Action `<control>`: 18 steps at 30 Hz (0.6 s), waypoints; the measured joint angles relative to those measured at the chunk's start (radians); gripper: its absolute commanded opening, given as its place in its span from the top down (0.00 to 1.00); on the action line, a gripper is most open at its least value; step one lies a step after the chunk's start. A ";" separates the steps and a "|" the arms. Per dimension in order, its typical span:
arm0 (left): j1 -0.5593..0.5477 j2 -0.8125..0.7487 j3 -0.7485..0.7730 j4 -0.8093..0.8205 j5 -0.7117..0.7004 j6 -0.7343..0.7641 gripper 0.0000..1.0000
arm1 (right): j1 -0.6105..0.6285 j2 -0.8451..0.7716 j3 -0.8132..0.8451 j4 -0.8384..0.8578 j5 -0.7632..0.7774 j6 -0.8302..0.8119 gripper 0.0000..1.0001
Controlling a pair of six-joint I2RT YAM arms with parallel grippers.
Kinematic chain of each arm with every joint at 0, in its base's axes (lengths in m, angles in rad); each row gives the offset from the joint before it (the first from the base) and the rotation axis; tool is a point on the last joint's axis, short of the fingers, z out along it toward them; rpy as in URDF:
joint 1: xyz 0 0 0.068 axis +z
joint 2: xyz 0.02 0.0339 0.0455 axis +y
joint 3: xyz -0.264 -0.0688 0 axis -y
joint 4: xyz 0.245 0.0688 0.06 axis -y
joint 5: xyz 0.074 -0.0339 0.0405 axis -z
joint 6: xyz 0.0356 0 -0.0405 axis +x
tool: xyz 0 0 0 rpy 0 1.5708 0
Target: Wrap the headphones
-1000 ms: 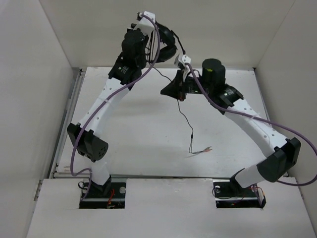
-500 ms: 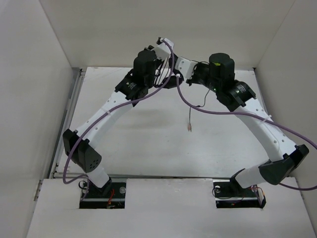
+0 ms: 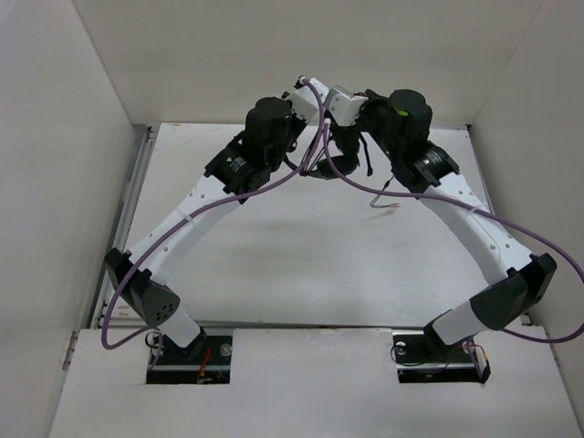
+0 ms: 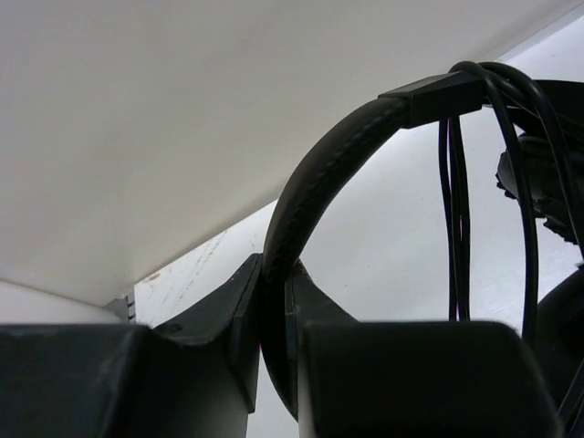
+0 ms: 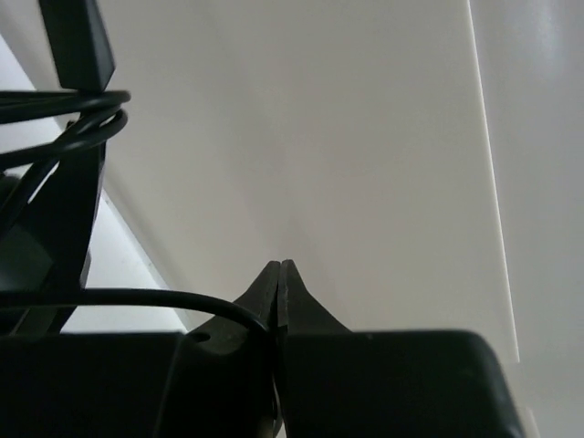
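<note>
Top view: both arms reach up and in, and their wrists meet at 12 o'clock, above the far part of the white table (image 3: 301,265). The headphones (image 3: 330,167) hang in the air between the two wrists, off the table, with a dark earcup (image 3: 321,171) lowest.

Left gripper (image 4: 274,271): clamped on the headband (image 4: 338,155). The left wrist view shows the padded band wedged between the two fingers (image 4: 245,301), arcing from there up toward 2 o'clock. Several turns of the thin black cord (image 4: 453,210) loop over the band's top end at 1 o'clock, and strands drop straight down from there. Part of an earcup shows at the 3 o'clock edge of that view, partly cut off.

Right gripper (image 5: 278,274): fingers pressed tight together, pinching the cord. In the right wrist view one strand comes in from 9 o'clock and curves down into the seam between the fingers. At 10 o'clock in that view are bunched cord loops (image 5: 64,109) around a dark upright piece of the headset (image 5: 73,192). Behind them are the white table top and the wall.

Top view: the free end of the cord trails out at 4 o'clock from the headphones and ends in reddish wire tips (image 3: 392,212), near the right forearm. Whether the tips touch the table or hang above it, I cannot tell. The headset's dark microphone boom hangs just beside the right wrist, at 3 o'clock of the earcup.
</note>
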 measured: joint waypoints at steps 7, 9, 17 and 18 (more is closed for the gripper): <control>0.000 -0.003 0.028 -0.068 0.064 -0.054 1.00 | -0.002 0.034 0.000 0.060 0.006 -0.002 0.92; -0.001 -0.004 0.029 -0.092 0.087 -0.069 1.00 | -0.002 0.038 0.000 0.071 0.005 0.000 0.91; 0.010 -0.004 0.053 -0.175 0.179 -0.126 1.00 | -0.019 0.038 0.000 0.104 -0.026 0.054 0.91; 0.011 -0.004 0.063 -0.192 0.195 -0.135 1.00 | -0.021 0.038 0.000 0.104 -0.039 0.071 0.91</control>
